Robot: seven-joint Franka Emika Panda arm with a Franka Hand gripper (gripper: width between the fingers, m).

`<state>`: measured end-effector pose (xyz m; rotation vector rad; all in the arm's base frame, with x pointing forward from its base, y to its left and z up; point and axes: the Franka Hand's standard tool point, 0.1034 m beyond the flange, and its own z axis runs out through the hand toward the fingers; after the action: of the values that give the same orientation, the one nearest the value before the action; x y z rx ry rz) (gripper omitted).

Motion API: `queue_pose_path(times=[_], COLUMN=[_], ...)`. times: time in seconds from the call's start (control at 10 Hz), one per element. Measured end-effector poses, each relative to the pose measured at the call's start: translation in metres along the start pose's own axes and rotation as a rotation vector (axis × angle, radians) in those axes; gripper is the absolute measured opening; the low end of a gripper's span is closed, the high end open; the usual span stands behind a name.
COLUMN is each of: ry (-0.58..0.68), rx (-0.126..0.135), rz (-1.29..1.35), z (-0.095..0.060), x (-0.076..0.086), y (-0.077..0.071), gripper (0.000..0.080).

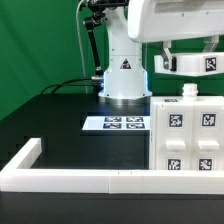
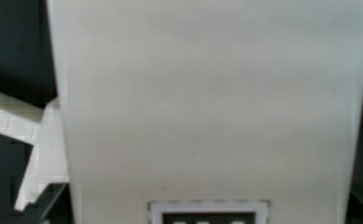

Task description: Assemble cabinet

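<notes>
Exterior view: cabinet (image 1: pixel 186 132) directly below end effector (image 1: pixel 188 72); open/shut, grip: can't tell.

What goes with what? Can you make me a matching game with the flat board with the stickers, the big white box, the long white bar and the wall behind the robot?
Things:
1. marker board
2. cabinet body
3. rim bar
4. backdrop

Places and colours:
A. green
B. stands at the exterior view's right, square tags facing the camera
C. lies flat on the black table, just in front of the robot base
D. runs along the near edge of the table and turns a corner at the exterior view's left

Pairs: 1-C, 2-B, 3-D, 4-A
</notes>
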<state>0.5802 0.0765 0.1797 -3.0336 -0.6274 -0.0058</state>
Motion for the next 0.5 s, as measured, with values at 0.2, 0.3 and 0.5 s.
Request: queue_pose_path(times=[0.2, 0.3, 0.5], ry=[0.010, 0.009, 0.007], rx=[-0.004, -0.004, -0.004], rz=[-0.030, -0.029, -0.028], z=[0.0025, 0.0033, 0.0042], x=[0.0140, 0.0130, 0.0125], y=[0.0075, 0.0074, 0.0075], gripper=[0.0546, 0.0546, 0.0546])
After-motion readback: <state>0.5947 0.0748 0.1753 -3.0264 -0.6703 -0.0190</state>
